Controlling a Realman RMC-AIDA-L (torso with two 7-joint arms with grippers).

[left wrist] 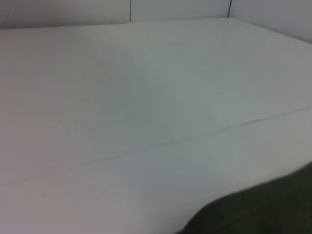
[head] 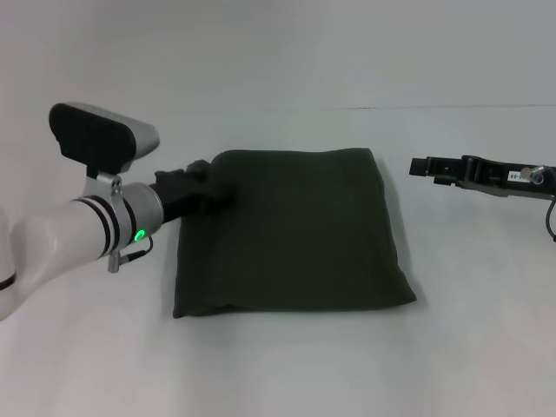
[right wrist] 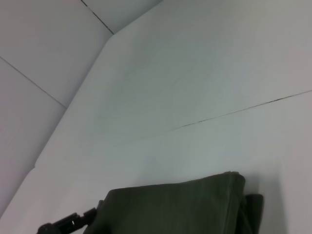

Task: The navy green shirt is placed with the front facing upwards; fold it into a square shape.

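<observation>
Fabric lies in a compact, nearly square bundle at the middle of the white surface [head: 278,365]: the navy green shirt [head: 295,230] is already folded over on itself, plain green showing on top, with no lettering visible. Its edges look fairly even, though the near edge bulges a little and the far-left corner is bunched.

That bunched corner is where the left gripper [head: 195,184] sits, reaching in from the left edge of the surface and touching the cloth. Judging from its place, it is there either to pin the corner while the fold settles or to let go of it after a fold; the task looks close to done. Whether its fingers are spread or closed on the fabric cannot be told, since they merge with the dark cloth, and the left wrist view shows only bare surface and a sliver of the shirt [left wrist: 263,209].

The right gripper [head: 421,167] hangs well apart from the shirt toward the right edge of the surface, level with its far edge, touching nothing; it seems to be standing clear. How its fingers stand cannot be told either.
</observation>
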